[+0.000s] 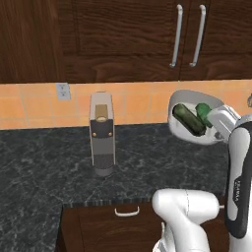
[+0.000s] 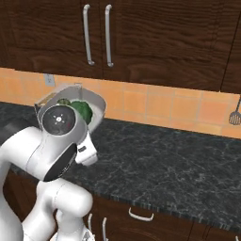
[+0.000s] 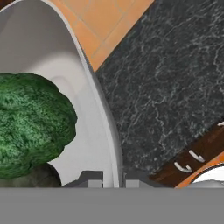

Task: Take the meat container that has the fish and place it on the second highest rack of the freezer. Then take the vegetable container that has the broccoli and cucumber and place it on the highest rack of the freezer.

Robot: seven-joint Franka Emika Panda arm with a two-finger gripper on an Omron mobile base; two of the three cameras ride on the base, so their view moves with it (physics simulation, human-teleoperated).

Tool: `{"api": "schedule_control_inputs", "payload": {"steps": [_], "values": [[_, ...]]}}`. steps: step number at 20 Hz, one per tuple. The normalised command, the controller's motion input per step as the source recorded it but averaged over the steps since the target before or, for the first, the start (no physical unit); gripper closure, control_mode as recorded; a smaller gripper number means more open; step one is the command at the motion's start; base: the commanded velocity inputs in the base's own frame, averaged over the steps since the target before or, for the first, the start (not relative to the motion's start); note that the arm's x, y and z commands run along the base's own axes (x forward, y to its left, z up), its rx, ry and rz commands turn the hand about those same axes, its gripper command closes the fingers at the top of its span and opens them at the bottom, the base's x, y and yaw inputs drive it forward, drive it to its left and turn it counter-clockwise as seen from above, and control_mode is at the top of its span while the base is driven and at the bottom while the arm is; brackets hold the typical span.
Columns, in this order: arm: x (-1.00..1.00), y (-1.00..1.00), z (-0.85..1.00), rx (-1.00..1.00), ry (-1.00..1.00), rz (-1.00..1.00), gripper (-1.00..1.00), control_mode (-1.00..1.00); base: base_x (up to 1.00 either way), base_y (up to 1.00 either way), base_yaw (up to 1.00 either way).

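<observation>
vegetable container (image 1: 194,120) up in the air above the dark worktop (image 1: 44,162), carried at about backsplash height, tipped steeply so its open face shows in the left base view. gripper (image 3: 113,180) clamped on the container's rim, fingers (image 3: 91,179) nearly together, one either side of the thin wall, seen plainly in the hand view. cucumber (image 1: 188,119) lying across the bowl, broccoli (image 1: 203,112) just beside it toward the gripper side; broccoli also large and close in the hand view, clear of the gripped inner wall. both pieces inside for now, but loose, nothing pinning them. judged: stiff, light, smooth-walled bowl, so a rim pinch gives little purchase and lets the load swing about the grip; likely slippery, prone to twist in the fingers. contents round and free to roll, cucumber especially; at this tilt a quick turn or stop could spill them. better levelled out before travel, moved slowly. hold at the rim edge looks like the only workable spot, wall too shallow and wide for anything else. freezer and highest rack out of sight from here, wooden cupboards (image 1: 123,34) and orange tiles (image 1: 142,103) ahead, grey upright appliance (image 1: 102,133) standing on the worktop well apart from the bowl. placement step yet to come, by the look of it.
</observation>
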Motion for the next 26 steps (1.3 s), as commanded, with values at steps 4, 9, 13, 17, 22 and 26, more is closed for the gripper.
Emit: {"api": "schedule_control_inputs", "payload": {"steps": [4,9,13,17,22,26], "values": [[-0.02,0.33,0.0,0.0,-0.11,0.0,1.0,-1.0,0.0,0.0,0.0],[-0.1,0.03,0.0,0.0,-0.02,0.0,1.0,1.0,-0.77,0.0,-0.02],[0.0,0.0,0.0,0.0,0.0,0.0,1.0,1.0,-0.98,-0.09,-0.08],[0.0,0.0,0.0,0.0,0.0,0.0,1.0,1.0,-0.47,-0.31,-0.47],[0.0,0.0,0.0,0.0,0.0,0.0,1.0,1.0,-0.27,-0.36,-0.61],[0.0,0.0,0.0,0.0,0.0,0.0,1.0,1.0,-0.24,-0.58,-0.6]]}}
